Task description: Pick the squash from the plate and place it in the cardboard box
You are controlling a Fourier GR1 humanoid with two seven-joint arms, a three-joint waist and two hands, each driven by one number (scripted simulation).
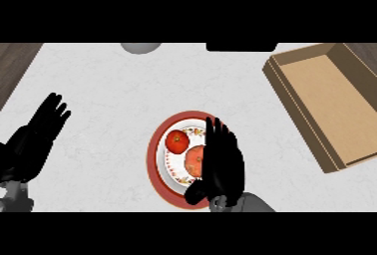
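A red-rimmed plate lies at the centre of the white counter. On it sit a red tomato and, just below and to its right, an orange squash. My right hand hovers over the plate's right half with fingers straight, covering the squash's right side; the thumb reaches toward the plate's lower edge. The cardboard box stands open at the upper right, apart from the plate. At the left edge my left hand rests open, fingers pointing up.
A grey round object and a black object sit at the counter's far edge. Dark wood shows at the upper left corner. Bare counter lies between plate and box.
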